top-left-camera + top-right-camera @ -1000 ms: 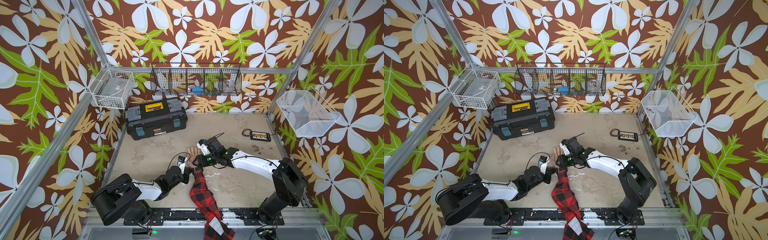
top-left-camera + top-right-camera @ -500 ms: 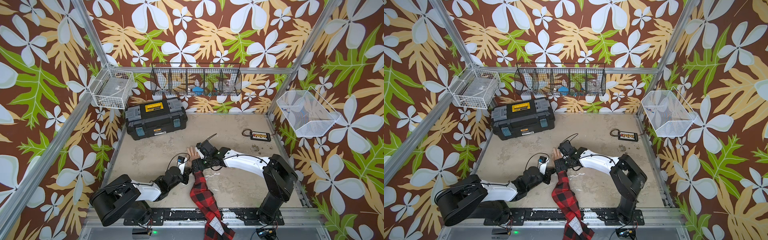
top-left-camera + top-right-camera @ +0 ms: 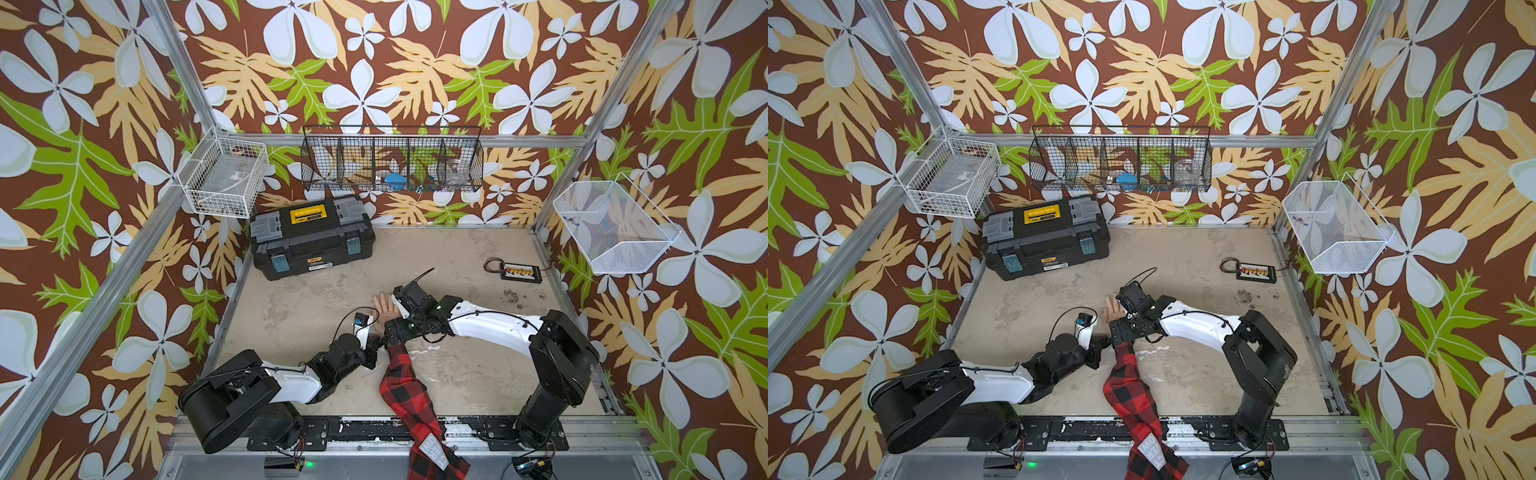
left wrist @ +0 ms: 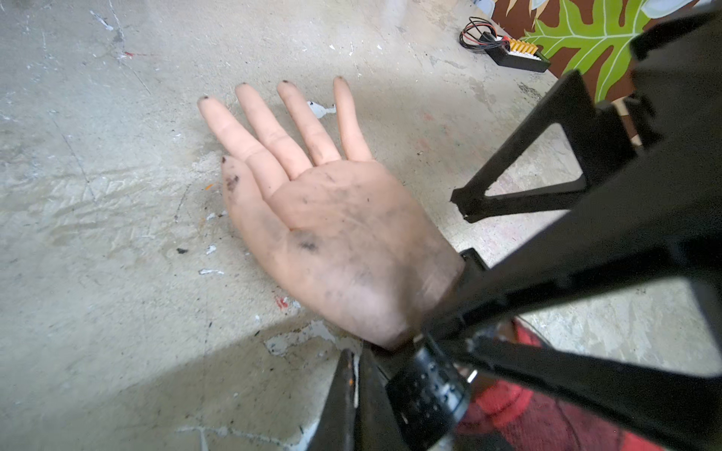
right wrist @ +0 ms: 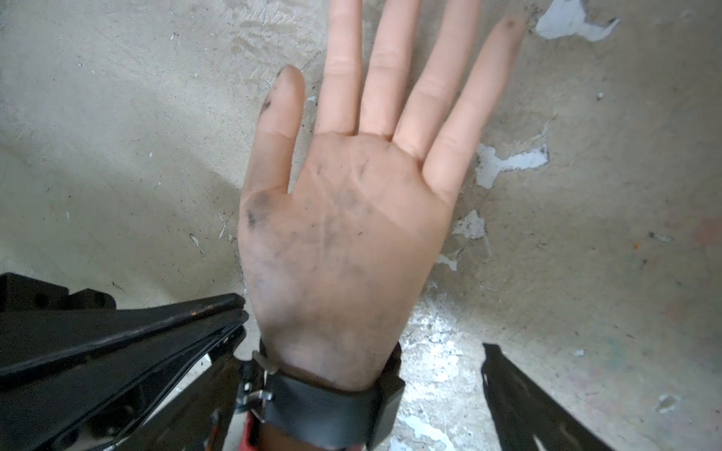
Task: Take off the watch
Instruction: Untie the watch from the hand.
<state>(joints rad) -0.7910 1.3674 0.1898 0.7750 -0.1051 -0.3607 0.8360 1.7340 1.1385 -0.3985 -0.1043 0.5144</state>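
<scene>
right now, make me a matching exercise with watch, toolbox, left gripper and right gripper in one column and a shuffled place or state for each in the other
1 watch
2 toolbox
3 left gripper
4 right gripper

a jaws open, one on either side of the wrist
b strapped round the wrist of the dummy hand
c jaws shut
d at the back of the table, lid closed

Pairs: 1-b, 2-d, 3-c, 4-a
</scene>
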